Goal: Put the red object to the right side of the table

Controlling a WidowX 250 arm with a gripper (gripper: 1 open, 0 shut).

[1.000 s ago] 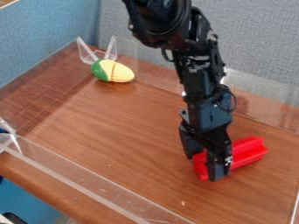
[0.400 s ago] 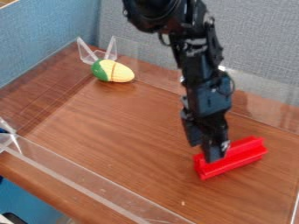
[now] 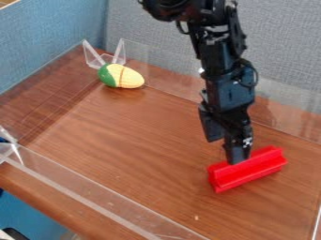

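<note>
"Wall, clear acrylic [image 3: 107,202]: ran along the near edge. And beyond?"

"Bar, red, plain [image 3: 249,171]: lay aslant on the table [image 3: 138,150], at right. Looked already placed."

"And the gripper [image 3: 230,150]?"

"Black, poised just above and behind the bar's inner end. Stood open, grasping nothing. Contact with the bar: could not tell."

"Hazards, near the bar?"

"First: snagging by a low fingertip, if drawn sideways before lifting. Could have turned the bar or dragged it back leftward. Second: needless re-gripping, off-centre, near one end. Could have tipped or skidded it toward the right-hand edge. Called for a straight rise first."

"Farther off?"

"Toy, yellow-green [image 3: 123,76]: rested at far left, well apart. Risked little, barring a wide, low sweep."
</note>
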